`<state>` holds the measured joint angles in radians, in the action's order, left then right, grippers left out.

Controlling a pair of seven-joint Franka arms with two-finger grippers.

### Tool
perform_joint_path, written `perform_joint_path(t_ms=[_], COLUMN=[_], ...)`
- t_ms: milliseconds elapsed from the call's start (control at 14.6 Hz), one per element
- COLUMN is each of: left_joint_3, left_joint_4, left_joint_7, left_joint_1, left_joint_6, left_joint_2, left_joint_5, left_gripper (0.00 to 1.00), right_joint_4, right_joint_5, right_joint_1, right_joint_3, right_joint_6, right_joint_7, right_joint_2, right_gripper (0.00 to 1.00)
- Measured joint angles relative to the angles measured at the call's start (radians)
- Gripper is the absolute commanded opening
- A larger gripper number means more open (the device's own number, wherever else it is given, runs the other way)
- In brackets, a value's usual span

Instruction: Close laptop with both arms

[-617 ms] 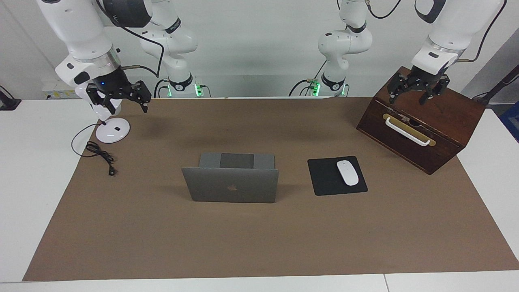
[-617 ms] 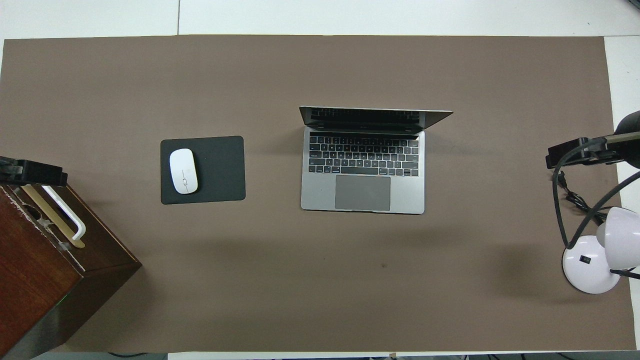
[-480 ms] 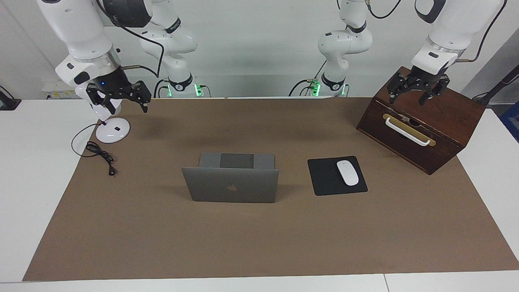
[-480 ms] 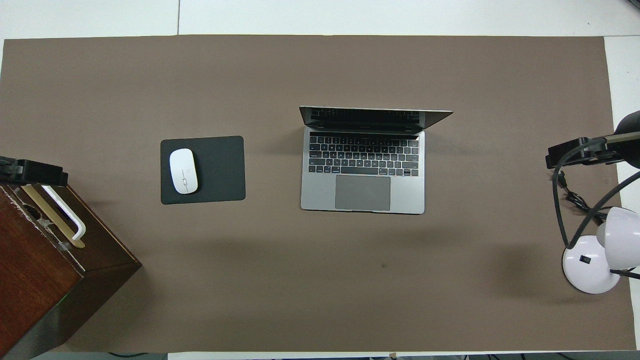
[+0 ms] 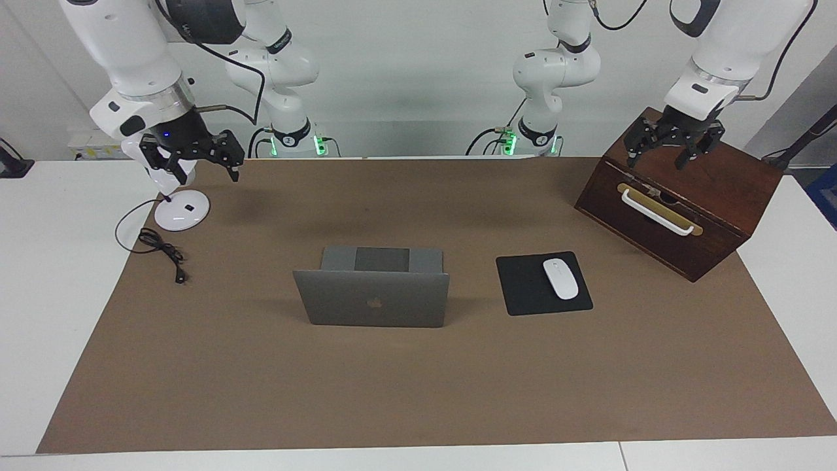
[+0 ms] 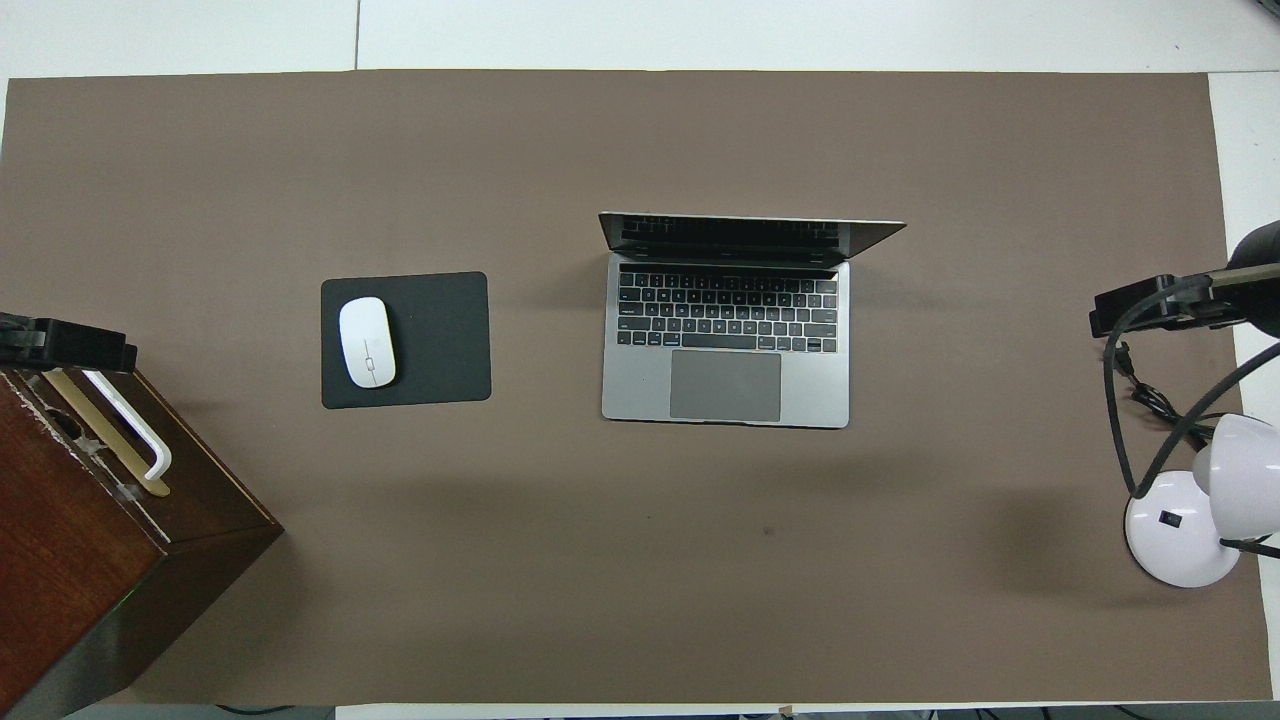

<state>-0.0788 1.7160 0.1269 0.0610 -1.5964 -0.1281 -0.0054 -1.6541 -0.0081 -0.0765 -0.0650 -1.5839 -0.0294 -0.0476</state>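
Silver-grey laptop (image 5: 377, 296) stands open, dark apple logo (image 5: 374, 302) on its lid.

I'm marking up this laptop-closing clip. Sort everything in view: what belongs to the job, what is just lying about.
Belongs to the job:
- laptop, lid up, mid-table
- left hand, open, over the wooden box
- right hand, open, over the desk lamp

Lying about:
- wooden box
- desk lamp and its cable
- mouse pad
- white mouse on it

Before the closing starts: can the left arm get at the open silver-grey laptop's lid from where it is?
Probably yes. The left tool, open, hangs over the brown wooden box; only the flat black mouse pad lies between it and the laptop.
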Motion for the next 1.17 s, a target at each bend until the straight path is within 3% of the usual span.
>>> perform_joint_path(t_ms=[343, 412, 480, 549, 617, 1166], left_joint_3=[-0.001, 0.0, 0.0, 0.001, 0.001, 0.007], left_joint_4=[-0.001, -0.002, -0.002, -0.002, -0.003, -0.003], left_joint_7=[-0.001, -0.005, -0.016, -0.033, -0.046, -0.062], left_joint_1=[0.0, 0.0, 0.0, 0.0, 0.0, 0.001], left_joint_6=[0.0, -0.001, -0.002, -0.002, -0.003, -0.013], left_joint_2=[0.0, 0.0, 0.0, 0.0, 0.0, 0.0], left_joint_5=[-0.002, -0.002, -0.004, -0.009, -0.017, -0.054], left_gripper=[1.0, 0.85, 0.42, 0.06, 0.0, 0.0], right_joint_4=[0.0, 0.0, 0.0, 0.0, 0.0, -0.004], right_joint_5=[0.002, 0.003, 0.006, 0.015, 0.025, 0.029], right_joint_1=[-0.022, -0.025, -0.028, -0.029, -0.03, -0.086], right_joint_3=[0.005, 0.006, 0.008, 0.008, 0.008, 0.029], right_joint_6=[0.0, 0.0, 0.0, 0.0, 0.0, -0.069], right_joint_7=[-0.008, -0.013, -0.031, -0.07, -0.119, -0.21], right_joint_2=[0.0, 0.0, 0.0, 0.0, 0.0, -0.005], right_gripper=[1.0, 1.0, 1.0, 1.0, 1.0, 1.0])
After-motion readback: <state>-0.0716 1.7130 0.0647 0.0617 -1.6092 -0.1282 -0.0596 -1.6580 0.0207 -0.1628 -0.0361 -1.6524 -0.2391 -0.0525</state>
